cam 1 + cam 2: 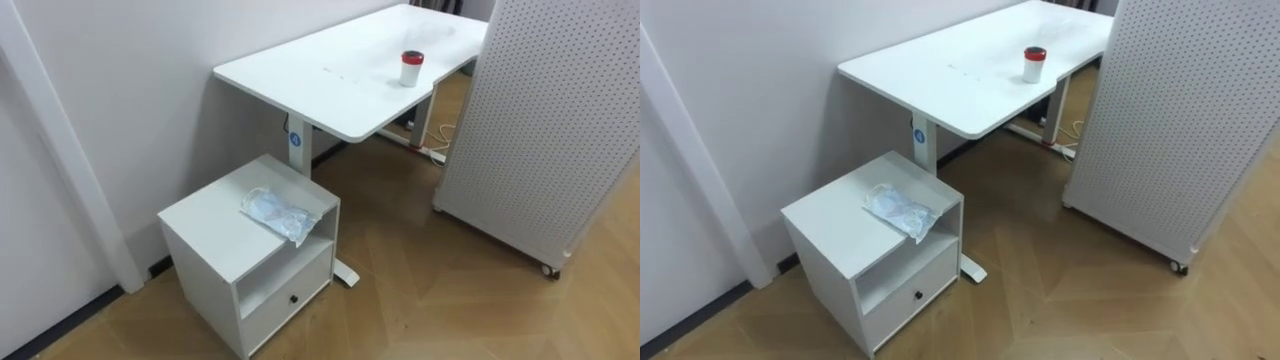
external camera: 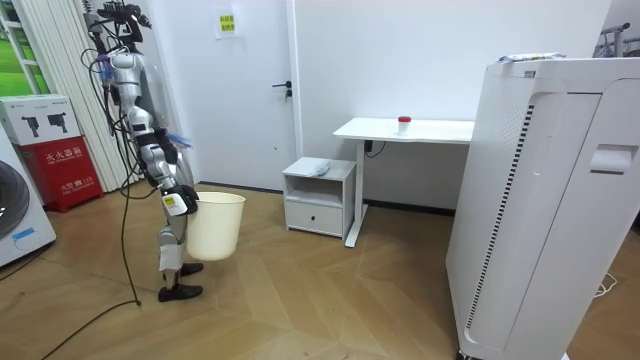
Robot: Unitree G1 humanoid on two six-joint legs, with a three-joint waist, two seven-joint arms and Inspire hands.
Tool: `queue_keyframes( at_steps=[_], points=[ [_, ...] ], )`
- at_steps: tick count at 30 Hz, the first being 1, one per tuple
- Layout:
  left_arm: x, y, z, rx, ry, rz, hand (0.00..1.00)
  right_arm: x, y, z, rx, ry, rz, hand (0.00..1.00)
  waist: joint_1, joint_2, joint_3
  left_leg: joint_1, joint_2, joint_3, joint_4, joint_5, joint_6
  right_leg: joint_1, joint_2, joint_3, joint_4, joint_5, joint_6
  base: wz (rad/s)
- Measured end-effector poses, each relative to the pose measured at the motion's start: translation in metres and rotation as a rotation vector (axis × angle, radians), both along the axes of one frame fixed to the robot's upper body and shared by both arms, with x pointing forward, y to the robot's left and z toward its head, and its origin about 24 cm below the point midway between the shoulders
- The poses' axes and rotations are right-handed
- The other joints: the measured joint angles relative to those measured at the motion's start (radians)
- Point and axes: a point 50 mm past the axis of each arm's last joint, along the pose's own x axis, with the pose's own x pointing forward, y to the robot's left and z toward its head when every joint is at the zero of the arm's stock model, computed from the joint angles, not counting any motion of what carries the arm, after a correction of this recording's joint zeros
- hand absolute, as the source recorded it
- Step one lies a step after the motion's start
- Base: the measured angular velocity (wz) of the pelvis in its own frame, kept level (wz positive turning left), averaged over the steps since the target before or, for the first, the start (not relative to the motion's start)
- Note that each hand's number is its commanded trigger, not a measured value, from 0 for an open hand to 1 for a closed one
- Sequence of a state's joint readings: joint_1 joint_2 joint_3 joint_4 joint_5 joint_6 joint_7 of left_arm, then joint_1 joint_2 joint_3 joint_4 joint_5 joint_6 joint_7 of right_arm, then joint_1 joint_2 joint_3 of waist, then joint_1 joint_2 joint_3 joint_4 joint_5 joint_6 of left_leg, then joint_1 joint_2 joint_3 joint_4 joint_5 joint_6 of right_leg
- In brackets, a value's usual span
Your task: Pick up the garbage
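A crumpled clear plastic bag (image 1: 278, 213) lies on top of a low white cabinet (image 1: 215, 235) with an open shelf and a drawer. On the white desk (image 1: 320, 85) behind it stands a white cup with a red lid (image 1: 411, 68). In the room view I stand a few steps from the cabinet (image 2: 320, 195), at the room view's left. I carry a cream waste bin (image 2: 215, 225) off the floor in front of me. My right hand (image 2: 180, 201) is at its rim and holds it.
A white perforated panel on wheels (image 1: 540, 130) stands right of the desk, with a cable on the floor behind it. In the room view there is a tall white unit (image 2: 540, 200), a door (image 2: 250, 90) left of the cabinet and a red box (image 2: 60, 165). Wooden floor lies between me and the cabinet.
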State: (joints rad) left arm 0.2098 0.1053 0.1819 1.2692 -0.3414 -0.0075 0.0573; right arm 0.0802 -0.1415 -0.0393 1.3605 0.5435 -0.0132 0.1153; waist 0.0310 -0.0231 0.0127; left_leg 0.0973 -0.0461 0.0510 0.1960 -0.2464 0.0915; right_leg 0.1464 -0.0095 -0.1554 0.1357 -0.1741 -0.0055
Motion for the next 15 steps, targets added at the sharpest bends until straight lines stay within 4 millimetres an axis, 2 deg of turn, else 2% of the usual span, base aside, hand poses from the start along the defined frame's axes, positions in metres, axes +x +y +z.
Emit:
queue_keyframes(
  at_steps=[10, 12, 15],
  points=[
    [-0.006, 0.009, 0.002, 0.041, 0.103, -0.157, 0.0, -0.002, 0.0, 0.0, 0.007, 0.013, -0.011, 1.0, 0.0, -0.002, -0.0007, 0.001, 0.003, 0.001, 0.017, -0.001, 0.0, 0.003, 0.007, -0.006, 0.005, -0.004, -0.003, 0.0],
    [-0.006, 0.011, 0.002, 0.045, 0.115, -0.181, 0.0, -0.002, 0.0, 0.0, 0.009, 0.011, -0.009, 1.0, 0.001, -0.004, -0.0007, -0.009, 0.006, 0.001, 0.046, -0.015, -0.003, -0.01, 0.008, -0.004, 0.038, -0.023, -0.007, 0.0],
    [-0.009, 0.013, 0.003, 0.056, 0.14, -0.201, 0.0, 0.0, 0.0, 0.0, 0.014, 0.005, -0.009, 1.0, 0.002, -0.006, -0.0004, -0.038, 0.024, 0.003, 0.142, -0.064, -0.015, -0.036, 0.016, -0.007, 0.111, -0.066, -0.017, -0.04]
  ],
)
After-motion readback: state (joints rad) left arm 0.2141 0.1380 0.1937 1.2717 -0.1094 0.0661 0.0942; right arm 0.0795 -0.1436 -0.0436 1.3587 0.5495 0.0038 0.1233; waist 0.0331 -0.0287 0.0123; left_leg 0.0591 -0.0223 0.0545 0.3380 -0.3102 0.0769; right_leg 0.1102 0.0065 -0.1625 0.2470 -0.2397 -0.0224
